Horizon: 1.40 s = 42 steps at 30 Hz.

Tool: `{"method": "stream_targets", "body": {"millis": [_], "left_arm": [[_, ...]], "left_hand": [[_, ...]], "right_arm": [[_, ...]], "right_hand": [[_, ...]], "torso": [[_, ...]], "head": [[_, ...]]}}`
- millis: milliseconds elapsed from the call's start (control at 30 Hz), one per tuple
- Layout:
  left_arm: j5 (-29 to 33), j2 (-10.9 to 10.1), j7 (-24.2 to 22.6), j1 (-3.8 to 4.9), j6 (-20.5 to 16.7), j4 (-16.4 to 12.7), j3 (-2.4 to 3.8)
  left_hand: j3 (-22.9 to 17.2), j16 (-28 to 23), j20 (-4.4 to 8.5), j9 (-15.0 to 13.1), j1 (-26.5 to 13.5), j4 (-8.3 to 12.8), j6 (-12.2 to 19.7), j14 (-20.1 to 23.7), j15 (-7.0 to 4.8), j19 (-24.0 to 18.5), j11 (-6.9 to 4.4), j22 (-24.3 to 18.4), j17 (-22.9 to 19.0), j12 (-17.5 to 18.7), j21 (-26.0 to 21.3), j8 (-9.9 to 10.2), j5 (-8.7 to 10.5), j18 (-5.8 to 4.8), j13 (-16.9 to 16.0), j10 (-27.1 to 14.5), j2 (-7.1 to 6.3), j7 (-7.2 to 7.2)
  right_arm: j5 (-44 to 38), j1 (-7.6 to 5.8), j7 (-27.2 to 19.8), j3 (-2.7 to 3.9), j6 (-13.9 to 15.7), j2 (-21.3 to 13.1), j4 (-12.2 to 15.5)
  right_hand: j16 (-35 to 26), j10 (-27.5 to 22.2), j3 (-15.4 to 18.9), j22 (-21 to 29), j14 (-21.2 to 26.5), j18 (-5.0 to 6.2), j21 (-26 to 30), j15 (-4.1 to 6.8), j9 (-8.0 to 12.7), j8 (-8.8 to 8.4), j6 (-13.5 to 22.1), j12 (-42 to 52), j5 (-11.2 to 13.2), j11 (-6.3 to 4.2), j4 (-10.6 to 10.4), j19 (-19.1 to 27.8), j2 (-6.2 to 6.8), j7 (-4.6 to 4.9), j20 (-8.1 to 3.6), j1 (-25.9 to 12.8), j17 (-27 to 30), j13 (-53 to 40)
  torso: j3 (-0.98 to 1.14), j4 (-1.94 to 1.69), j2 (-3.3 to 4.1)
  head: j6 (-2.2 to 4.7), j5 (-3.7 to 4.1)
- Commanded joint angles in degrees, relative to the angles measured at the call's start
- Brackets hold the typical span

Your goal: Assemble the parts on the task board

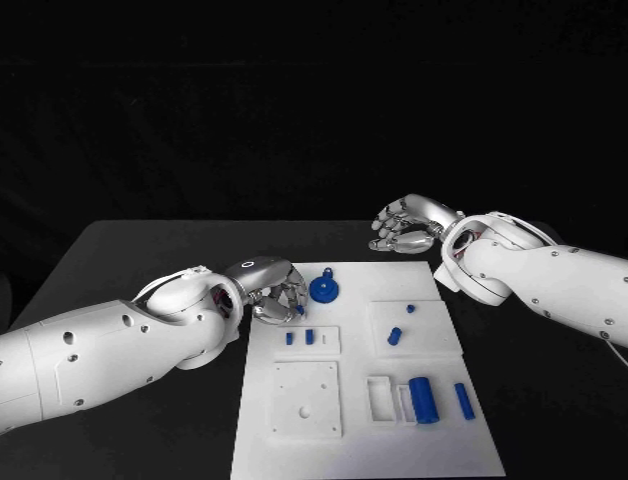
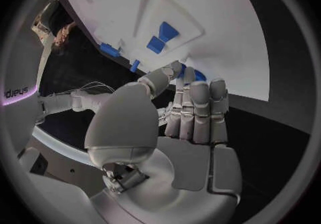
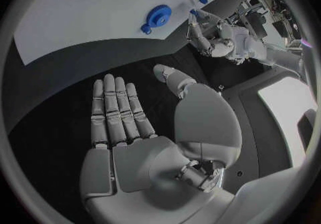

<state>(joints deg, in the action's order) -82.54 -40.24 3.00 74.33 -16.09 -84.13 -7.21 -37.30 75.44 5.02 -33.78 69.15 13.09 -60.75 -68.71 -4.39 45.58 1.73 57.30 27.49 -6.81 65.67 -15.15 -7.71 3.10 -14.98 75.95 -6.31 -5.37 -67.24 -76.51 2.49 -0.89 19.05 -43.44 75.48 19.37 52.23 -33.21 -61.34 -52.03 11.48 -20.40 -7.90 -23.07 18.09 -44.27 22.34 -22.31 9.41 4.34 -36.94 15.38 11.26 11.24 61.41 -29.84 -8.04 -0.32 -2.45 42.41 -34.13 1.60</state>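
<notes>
The white task board (image 1: 357, 420) lies in the middle of the black table. A blue gear with a small handle (image 1: 324, 290) lies flat near the board's far left corner. My left hand (image 1: 274, 296) hovers at the board's left edge beside that gear, fingers curled and close together, a small blue piece in them (image 2: 190, 112). The gear (image 2: 198, 76) peeks out past the fingertips; contact cannot be told. Two small blue pegs (image 1: 300, 338) stand in a raised block just nearer. My right hand (image 1: 408, 226) is beyond the board's far edge over bare table, part open, fingers together and thumb apart (image 3: 123, 122).
On the board's right half lie two small blue pieces (image 1: 409, 308) (image 1: 395, 337). Nearer are a blue cylinder (image 1: 424, 399) and a blue bar (image 1: 464, 400) beside white slots. A white square plate with holes (image 1: 306, 398) sits at the near left.
</notes>
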Motion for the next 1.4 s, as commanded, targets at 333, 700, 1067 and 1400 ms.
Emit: {"method": "stream_targets", "body": {"millis": [333, 700, 1067, 1400], "left_arm": [[0.1, 0.4, -0.5, 0.02, 1.2, 0.6, 0.01], [-1.0, 1.0, -0.6, -0.01, 1.2, 1.1, -0.03], [-1.2, 1.3, -0.3, 0.0, 2.5, 1.4, -0.11], [-1.2, 1.4, -0.2, 0.0, 4.0, 1.2, -0.14]], "left_hand": [[-0.3, 0.3, 4.84, 0.0, -0.1, 0.2, -0.4, -0.1, -0.14, 0.4, 0.17, 0.1, -0.1, 0.0, 0.3, -0.3, -0.2, 1.15, -0.1, 0.4, 0.31, -0.17], [-0.3, 0.3, 4.85, 0.0, -0.1, 0.2, -0.4, -0.1, -0.14, 0.4, 0.17, 0.1, -0.1, 0.0, 0.3, -0.3, -0.2, 1.15, -0.1, 0.4, 0.29, -0.17], [-0.4, 0.2, 4.85, 0.0, -0.1, 0.3, -0.4, 0.0, -0.13, 0.4, 0.18, 0.1, -0.2, 0.1, 0.2, -0.3, -0.18, 1.14, -0.1, 0.4, 0.28, -0.18], [-0.4, 0.2, 4.84, 0.1, -0.1, 0.3, -0.4, 0.1, -0.12, 0.3, 0.19, 0.2, -0.2, 0.2, 0.2, -0.3, -0.16, 1.11, -0.1, 0.4, 0.33, -0.2]], "right_arm": [[-0.1, 0.04, -0.6, 0.02, -0.1, 0.0, 0.1], [-0.1, 0.04, -0.6, 0.02, -0.1, 0.0, 0.1], [-0.1, 0.07, -0.6, 0.02, -0.1, 0.0, 0.0], [-0.1, 0.13, -0.6, 0.02, -0.2, 0.1, 0.0]], "right_hand": [[-0.4, 0.4, 0.3, -0.1, -0.4, -0.45, 0.3, -0.13, 0.1, 0.35, 0.0, -0.2, -0.3, -0.08, -0.1, 0.4, -0.08, 0.81, -0.13, 0.5, 0.1, 0.1], [-0.4, 0.4, 0.3, -0.1, -0.4, -0.45, 0.3, -0.14, 0.1, 0.35, 0.0, -0.2, -0.3, -0.08, -0.1, 0.4, -0.1, 0.82, -0.12, 0.5, 0.1, 0.2], [-0.4, 0.4, 0.3, -0.2, -0.4, -0.45, 0.3, -0.15, 0.1, 0.36, 0.0, -0.3, -0.4, -0.08, -0.1, 0.5, -0.11, 0.82, -0.11, 0.5, 0.2, 0.3], [-0.4, 0.4, 0.3, -0.2, -0.5, -0.45, 0.4, -0.16, 0.1, 0.36, 0.0, -0.3, -0.4, -0.08, -0.1, 0.5, -0.13, 0.82, -0.1, 0.5, 0.2, 0.4]], "torso": [[0.1, 0.07, 0.04], [0.1, 0.14, 0.05], [0.09, 0.04, 0.05], [0.06, 0.08, 0.05]], "head": [[-0.19, -0.17], [-0.25, -0.17], [-0.41, -0.1], [-0.53, -0.1]]}}
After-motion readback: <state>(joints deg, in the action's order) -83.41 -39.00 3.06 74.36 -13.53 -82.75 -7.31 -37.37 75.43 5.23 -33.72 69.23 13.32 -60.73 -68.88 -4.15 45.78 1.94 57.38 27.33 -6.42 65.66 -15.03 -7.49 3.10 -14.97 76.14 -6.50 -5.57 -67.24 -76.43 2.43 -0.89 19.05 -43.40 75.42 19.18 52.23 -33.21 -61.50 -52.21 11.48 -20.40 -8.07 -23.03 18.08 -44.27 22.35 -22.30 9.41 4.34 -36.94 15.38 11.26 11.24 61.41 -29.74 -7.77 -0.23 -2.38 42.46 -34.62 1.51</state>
